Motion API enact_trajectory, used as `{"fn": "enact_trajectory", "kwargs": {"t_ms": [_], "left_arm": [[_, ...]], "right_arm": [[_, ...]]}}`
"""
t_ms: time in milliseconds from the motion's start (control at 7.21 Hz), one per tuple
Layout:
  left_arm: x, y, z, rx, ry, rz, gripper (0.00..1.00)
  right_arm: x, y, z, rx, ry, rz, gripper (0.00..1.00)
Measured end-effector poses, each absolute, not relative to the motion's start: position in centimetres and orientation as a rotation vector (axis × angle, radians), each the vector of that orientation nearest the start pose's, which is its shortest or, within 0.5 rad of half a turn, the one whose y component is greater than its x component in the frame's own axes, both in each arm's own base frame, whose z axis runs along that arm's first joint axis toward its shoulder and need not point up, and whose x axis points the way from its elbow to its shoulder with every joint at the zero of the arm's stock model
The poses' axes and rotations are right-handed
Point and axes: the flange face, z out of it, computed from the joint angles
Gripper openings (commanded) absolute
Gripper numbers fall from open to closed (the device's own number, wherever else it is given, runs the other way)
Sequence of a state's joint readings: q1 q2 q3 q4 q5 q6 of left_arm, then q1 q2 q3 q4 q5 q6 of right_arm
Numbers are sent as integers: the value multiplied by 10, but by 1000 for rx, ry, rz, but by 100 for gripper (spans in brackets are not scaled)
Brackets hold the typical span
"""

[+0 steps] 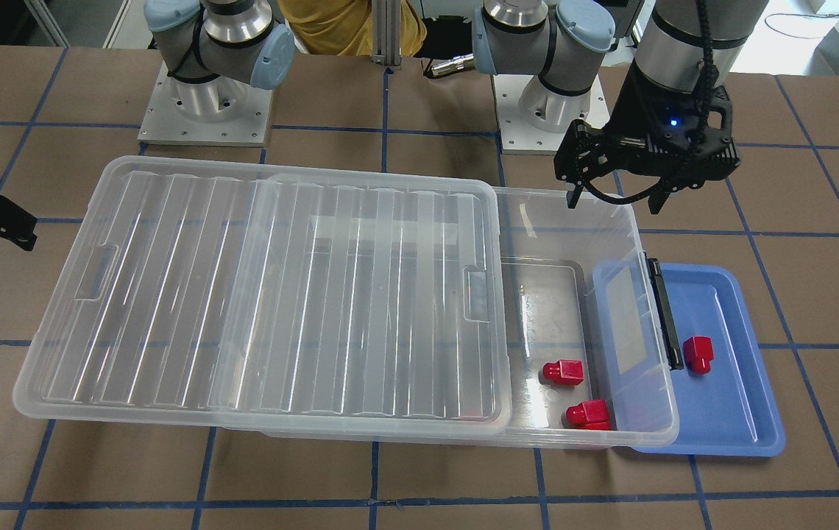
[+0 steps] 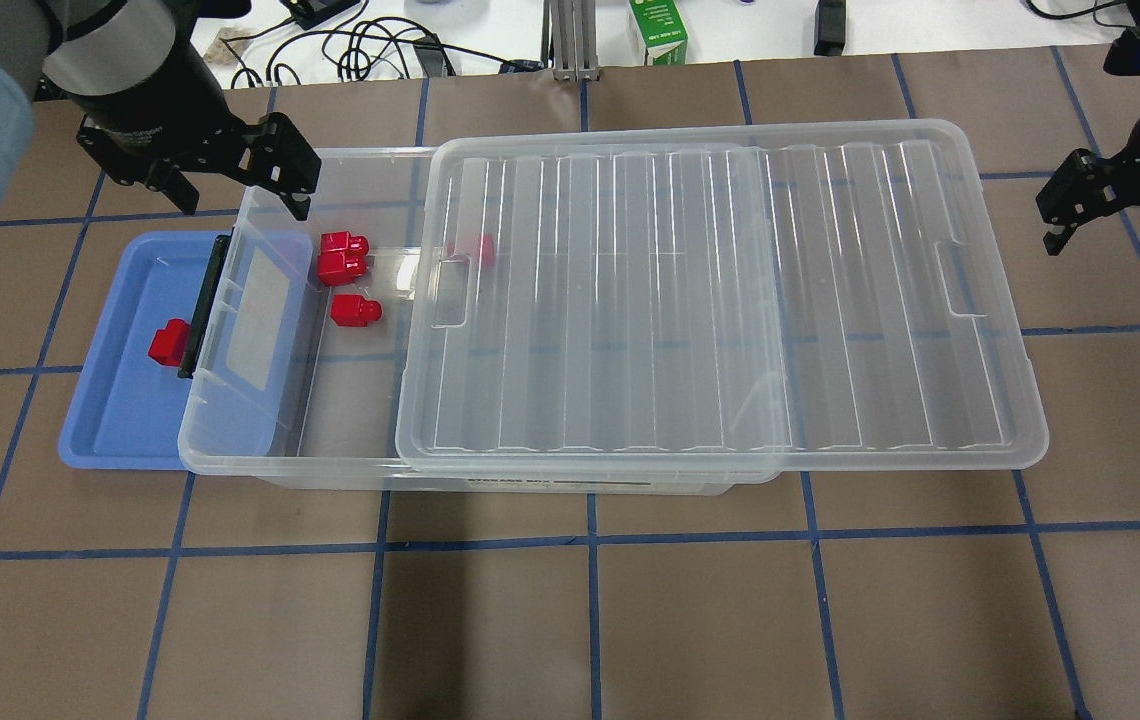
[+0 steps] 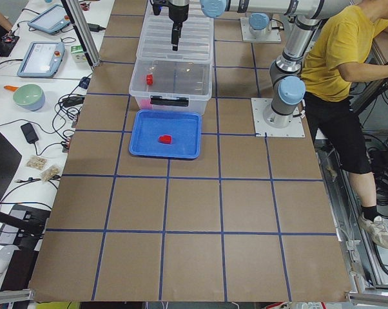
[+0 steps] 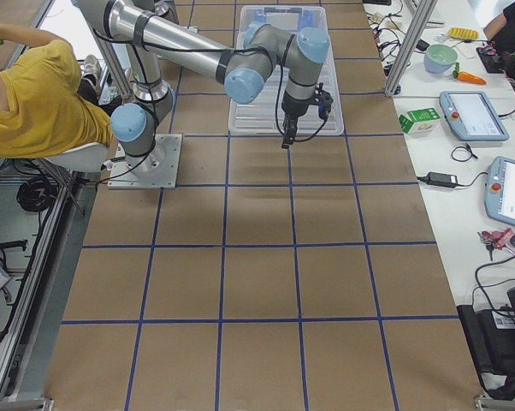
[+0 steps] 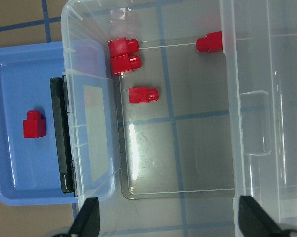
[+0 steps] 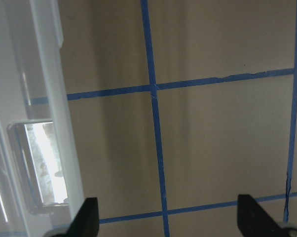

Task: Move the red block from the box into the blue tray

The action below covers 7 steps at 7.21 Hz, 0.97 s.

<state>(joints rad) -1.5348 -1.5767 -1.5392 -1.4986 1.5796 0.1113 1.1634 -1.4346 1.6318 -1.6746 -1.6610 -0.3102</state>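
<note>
Hovering with its jaws spread wide and nothing between them, the left gripper (image 2: 243, 203) hangs above the middle of the box's width, at its uncovered end, touching nothing. Below it on the clear floor lie a touching pair (image 5: 124, 55) by the far wall, a lone piece (image 5: 143, 94) just apart from them, and a 4th piece (image 5: 209, 42) at the edge of the lid (image 2: 720, 300), which covers the rest of the box. Past the black latch (image 2: 200, 310), 1 red block (image 2: 168, 343) already lies in the blue tray (image 2: 115, 420), whose near side sits under the box's end. Well apart, the right gripper (image 2: 1115, 238) is also spread and empty over bare counter (image 2: 530, 620) beside the lid. I judge the placing done, or a pause before another pick. If more are wanted, the lone piece is the easiest: drop straight into the open end, close across its boxy body, then lift over the end wall and latch.
</note>
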Motion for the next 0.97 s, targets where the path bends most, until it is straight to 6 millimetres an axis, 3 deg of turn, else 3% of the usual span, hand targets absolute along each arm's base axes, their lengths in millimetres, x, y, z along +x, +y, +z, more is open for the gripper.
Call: {"fn": "enact_trajectory", "kwargs": {"t_ms": [416, 971], "left_arm": [[-105, -499, 502, -46, 3143, -126, 100], [-105, -497, 497, -70, 3146, -108, 100]], "right_arm": [[-101, -539, 358, 130, 3179, 198, 100], [-92, -535, 348, 113, 3161, 222, 100]]}}
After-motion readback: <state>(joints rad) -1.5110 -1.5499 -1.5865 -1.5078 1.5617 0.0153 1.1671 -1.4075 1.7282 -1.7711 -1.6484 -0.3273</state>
